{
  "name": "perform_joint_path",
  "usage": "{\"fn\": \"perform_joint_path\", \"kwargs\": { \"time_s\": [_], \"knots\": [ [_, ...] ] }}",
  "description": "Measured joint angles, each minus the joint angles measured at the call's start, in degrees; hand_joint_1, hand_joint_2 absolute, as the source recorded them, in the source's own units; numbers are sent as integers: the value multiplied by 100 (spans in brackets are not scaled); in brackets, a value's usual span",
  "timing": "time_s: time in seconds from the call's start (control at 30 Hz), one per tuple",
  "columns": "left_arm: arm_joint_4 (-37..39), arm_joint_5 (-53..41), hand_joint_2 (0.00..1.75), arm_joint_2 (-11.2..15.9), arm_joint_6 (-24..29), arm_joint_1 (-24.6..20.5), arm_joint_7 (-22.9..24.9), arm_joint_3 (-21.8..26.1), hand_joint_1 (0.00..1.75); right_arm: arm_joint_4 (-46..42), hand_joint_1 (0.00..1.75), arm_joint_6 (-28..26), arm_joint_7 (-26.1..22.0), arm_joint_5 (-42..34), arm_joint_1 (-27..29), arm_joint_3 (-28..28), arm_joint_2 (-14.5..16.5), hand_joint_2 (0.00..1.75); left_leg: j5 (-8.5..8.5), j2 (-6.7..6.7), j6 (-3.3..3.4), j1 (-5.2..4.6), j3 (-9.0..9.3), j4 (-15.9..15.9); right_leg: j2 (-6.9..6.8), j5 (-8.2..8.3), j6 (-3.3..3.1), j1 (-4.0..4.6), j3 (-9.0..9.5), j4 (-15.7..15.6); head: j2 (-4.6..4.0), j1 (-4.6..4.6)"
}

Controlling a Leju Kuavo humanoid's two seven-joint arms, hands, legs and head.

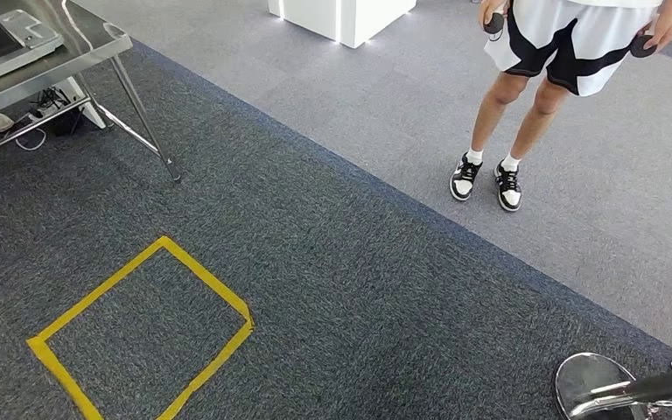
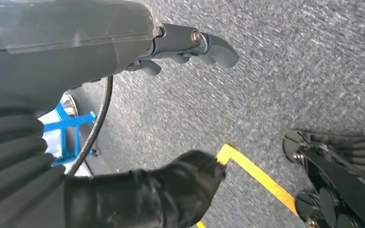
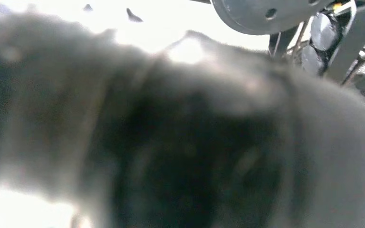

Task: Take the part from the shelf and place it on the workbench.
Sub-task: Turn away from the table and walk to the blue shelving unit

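A steel workbench (image 1: 96, 35) stands at the far left of the head view, with a flat grey and black device (image 1: 4, 39) on its top. In the left wrist view my left hand (image 2: 180, 109) hangs over the carpet. Its dark fingers (image 2: 195, 45) and thumb (image 2: 185, 183) are apart with nothing between them. The right wrist view is a close dark grey blur (image 3: 180, 142); I cannot tell my right hand from anything it may hold.
A yellow tape square (image 1: 144, 337) marks the dark carpet ahead. A person (image 1: 569, 52) stands at the far right on lighter carpet, a dark round object in each hand. A chrome chair base (image 1: 604, 389) is at the near right. Cables and a power strip (image 1: 48, 105) lie under the workbench.
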Motion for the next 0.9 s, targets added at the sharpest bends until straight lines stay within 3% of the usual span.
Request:
{"fn": "perform_joint_path", "kwargs": {
  "time_s": [0.07,0.13,0.17,0.2,0.23,0.3,0.37,0.47,0.53,0.57,0.63,0.67,0.7,0.73,0.77,0.83,0.9],
  "knots": [
    [0,0,0,1,-1,4,-1,0,0,3,0,0,0,1,-4,-1,2,0,48,123,72,21,32,-69,-172,-234,39,6,-156,340,0,2],
    [0,0,0,1,-1,18,-2,0,0,4,0,0,0,2,-10,-2,2,0,51,246,103,10,19,-72,-296,-609,78,-10,-496,1040,0,3],
    [0,1,0,1,-1,22,-2,0,0,4,0,3,-2,2,-11,-3,2,0,45,304,103,8,10,-70,-309,-718,100,-26,-646,1351,0,3],
    [0,1,0,1,0,22,-2,0,0,5,0,8,-6,5,-9,-5,2,0,36,359,100,7,6,-68,-320,-724,119,-43,-717,1501,0,3],
    [0,2,0,0,-1,18,-2,0,0,7,0,15,-12,10,-6,-7,2,0,26,406,92,9,11,-65,-338,-622,134,-63,-676,1429,0,4],
    [0,6,0,-3,-1,11,-3,-1,0,8,0,35,-27,22,-5,-12,2,0,-9,482,56,12,45,-50,-461,-256,145,-92,-298,710,0,4],
    [0,10,0,-4,-1,5,-5,-2,0,10,0,57,-41,46,-14,-13,2,0,-55,541,-11,-3,79,-24,-568,-44,117,-73,23,83,0,3],
    [0,14,0,-4,0,-30,-14,-5,0,13,0,72,-57,105,-19,-30,2,0,-77,608,-108,-12,127,-30,-509,-16,29,-35,68,-60,0,0],
    [0,16,0,-9,-4,-48,-15,-8,0,14,0,74,-63,160,-18,-55,2,0,-196,522,-156,13,102,94,-454,22,-56,-52,85,-117,0,-1],
    [0,16,0,-13,-8,-46,-15,-8,0,14,0,78,-66,189,-22,-69,2,0,-345,437,-171,25,9,305,-425,42,-97,-64,91,-145,0,-2],
    [1,18,0,-19,-15,-32,-15,-12,0,15,0,94,-81,254,-33,-103,2,0,-726,277,-186,38,-343,1025,-365,56,-139,-45,82,-154,0,-3],
    [2,20,0,-19,-14,-27,-15,-15,0,15,0,111,-94,288,-37,-122,2,0,-843,249,-191,39,-523,1373,-325,54,-145,-31,78,-150,0,-3],
    [2,21,0,-19,-14,-22,-15,-19,0,16,0,132,-108,323,-38,-139,2,0,-851,236,-191,39,-638,1573,-279,51,-149,-19,78,-143,0,-3],
    [2,22,0,-19,-13,-16,-15,-22,0,16,0,152,-121,358,-40,-151,2,0,-742,228,-185,39,-657,1561,-227,46,-149,-11,82,-132,0,-3],
    [2,24,0,-19,-13,-10,-15,-24,0,17,0,172,-133,390,-44,-162,3,0,-534,212,-172,39,-571,1321,-170,40,-146,-8,88,-117,0,-3],
    [5,24,0,-17,-13,9,-14,-27,0,18,0,210,-162,461,-56,-183,4,0,-127,70,-133,35,-272,566,-65,19,-121,1,85,-77,0,-3],
    [9,23,0,-14,-13,5,-13,-41,0,20,0,246,-197,530,-73,-209,5,0,5,-53,-96,17,-113,141,16,9,-66,3,60,-54,0,-1]
  ]
}}
